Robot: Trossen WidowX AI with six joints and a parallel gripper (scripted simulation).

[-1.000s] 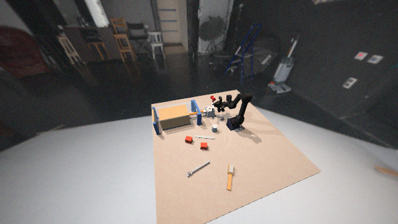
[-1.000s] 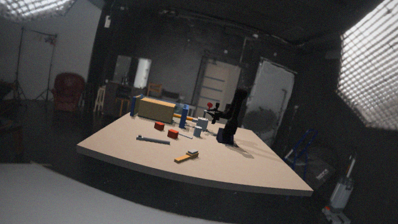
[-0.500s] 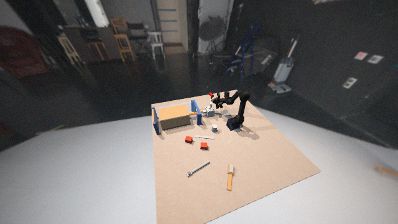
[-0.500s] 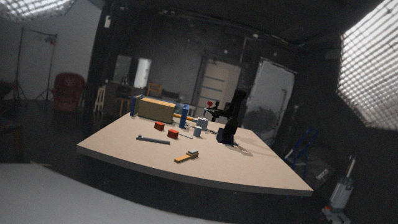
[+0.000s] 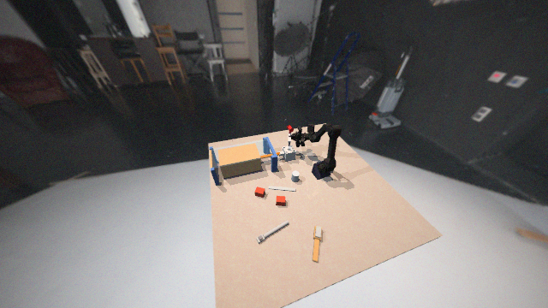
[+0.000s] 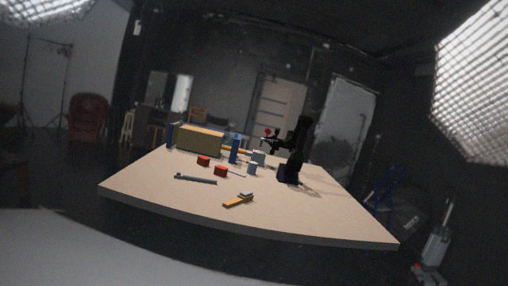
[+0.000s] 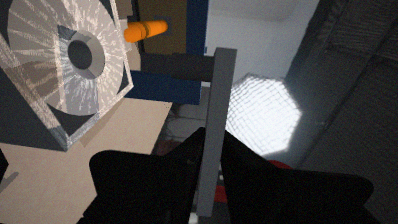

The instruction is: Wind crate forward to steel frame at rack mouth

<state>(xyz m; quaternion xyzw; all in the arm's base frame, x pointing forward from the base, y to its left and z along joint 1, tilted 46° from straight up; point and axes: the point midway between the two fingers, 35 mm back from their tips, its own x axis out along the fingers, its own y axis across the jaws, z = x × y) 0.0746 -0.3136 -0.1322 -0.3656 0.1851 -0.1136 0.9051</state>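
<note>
My gripper point(image 5: 294, 137) point(image 6: 263, 139) point(image 7: 211, 133) is shut on the grey bar of the winch handle point(image 5: 289, 139) point(image 7: 225, 70). The handle's red knob point(image 5: 290, 128) point(image 6: 267, 131) is up. Its dark square key point(image 7: 185, 66) points toward the winch side in the wrist view, outside the round hole point(image 7: 80, 55). The grey winch point(image 5: 289, 155) point(image 6: 258, 158) point(image 7: 20, 125) stands below the gripper. An orange strap point(image 5: 270, 156) point(image 6: 235, 149) point(image 7: 145, 31) runs from it to the crate point(image 5: 241, 166) point(image 6: 198, 141). The crate sits flat, with a gap before the blue mouth frame point(image 5: 276, 163) point(image 6: 234, 151) point(image 7: 165, 89).
A grey cylinder point(image 5: 295, 176) point(image 6: 252, 168) stands near the winch. Two red blocks point(image 5: 259, 192) point(image 5: 281, 200) and a pale strip point(image 5: 282, 188) lie in front of the rack. A grey wrench-like tool point(image 5: 274, 230) point(image 6: 196, 179) and an orange-handled tool point(image 5: 316, 250) point(image 6: 233, 202) lie farther forward.
</note>
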